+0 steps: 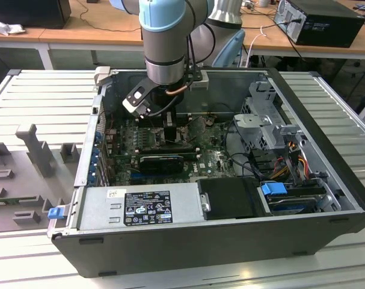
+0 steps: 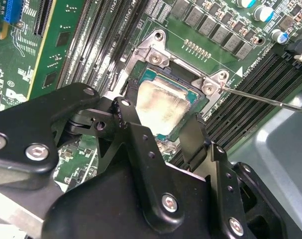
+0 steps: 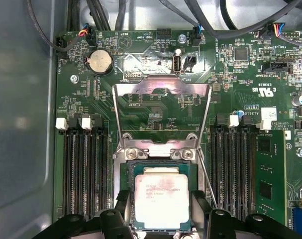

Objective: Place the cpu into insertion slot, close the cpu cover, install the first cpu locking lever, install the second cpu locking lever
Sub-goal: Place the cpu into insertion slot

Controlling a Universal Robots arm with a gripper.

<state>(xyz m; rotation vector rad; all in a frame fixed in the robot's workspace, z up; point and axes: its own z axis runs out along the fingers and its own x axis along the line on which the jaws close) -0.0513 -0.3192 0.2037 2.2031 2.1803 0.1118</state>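
The cpu [image 3: 159,196], a pale silver square chip, lies level in the insertion slot [image 3: 125,174], inside the silver rim. My gripper [image 3: 160,211] straddles the chip, one black finger [image 3: 123,206] by one edge and the other by the opposite edge. The second wrist view shows the same, with the gripper [image 2: 158,122] open above the cpu [image 2: 160,104]. The cpu cover [image 3: 160,88] is swung open and stands raised beyond the slot. A thin wire locking lever [image 3: 204,172] stands raised beside the slot. In the exterior view the gripper [image 1: 170,123] reaches down into the open computer case.
Long black memory slots [image 3: 81,169] flank the socket on both sides. A black expansion card [image 1: 161,161] lies in front of the arm in the exterior view. The grey power supply [image 1: 140,205], drive cage [image 1: 272,129] and case walls [image 1: 89,144] enclose the board.
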